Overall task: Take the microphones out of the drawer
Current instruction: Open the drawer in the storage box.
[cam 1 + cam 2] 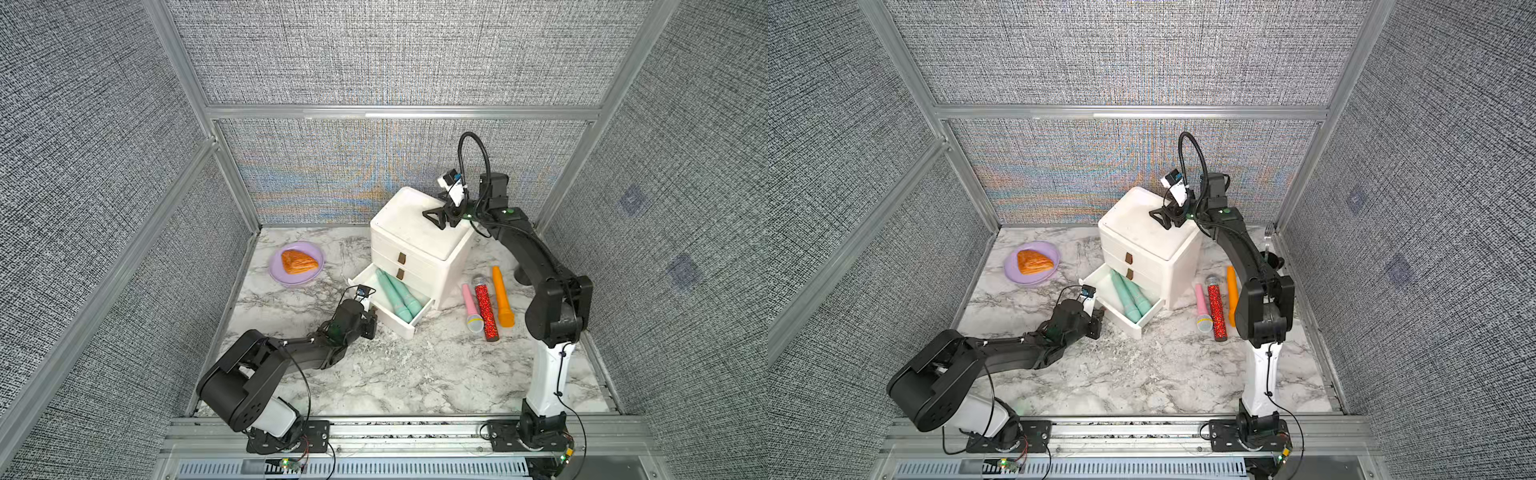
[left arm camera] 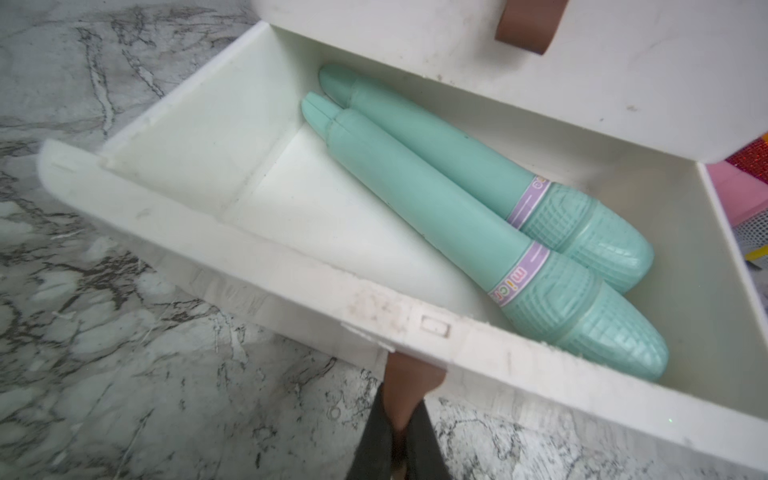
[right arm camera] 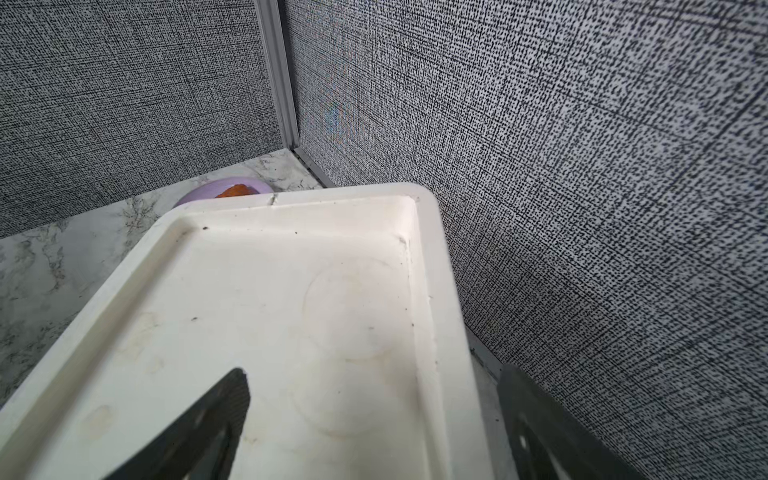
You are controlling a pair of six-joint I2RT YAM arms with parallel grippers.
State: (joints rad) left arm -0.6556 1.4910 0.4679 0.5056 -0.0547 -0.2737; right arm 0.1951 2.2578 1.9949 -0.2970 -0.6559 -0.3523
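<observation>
In both top views, at frame centre, the bottom drawer of the cabinet stands open, with two teal microphones lying side by side inside, heads toward its front wall. The left hand is pressed together on the drawer's brown tab. The right hand, spread wide, is above the cabinet top, right of centre.

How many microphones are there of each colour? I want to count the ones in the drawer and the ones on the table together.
Teal microphones: 2, both in the open drawer
Pink microphone: 1, on the table
Red glitter microphone: 1, on the table
Orange microphone: 1, on the table
Total: 5
</observation>
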